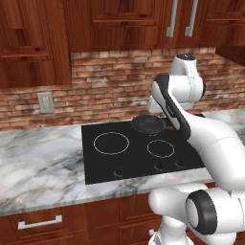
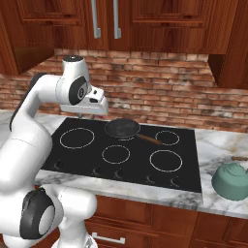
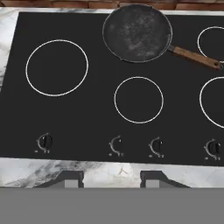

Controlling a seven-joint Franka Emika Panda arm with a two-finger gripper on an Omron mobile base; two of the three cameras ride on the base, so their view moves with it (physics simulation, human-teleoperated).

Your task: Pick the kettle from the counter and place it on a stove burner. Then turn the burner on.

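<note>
Hand view: the gripper (image 3: 111, 178) looks straight down over the front edge of the cooktop (image 3: 96, 118); its two dark finger tips stand apart with a clear gap between them, nothing held and nothing touched, the marble counter (image 3: 109, 169) showing between them. Jaws released, part-way apart. In the left base view the hand is hidden behind the arm's own wrist and forearm, so the jaws cannot be made out there. Right base view: the kettle (image 2: 232, 180), teal-green, sits on the counter to the right of the cooktop, well apart from the gripper, cut off at the picture's right edge. One frying pan (image 3: 137, 33) with a brown handle lies at the back of the glass, between the rings. Four white rings counted in the right base view; the largest stove burner (image 3: 57, 67) is at the back left. Four knobs (image 3: 44, 142) show along the front edge in the hand view; their markings are too small to read.
</note>
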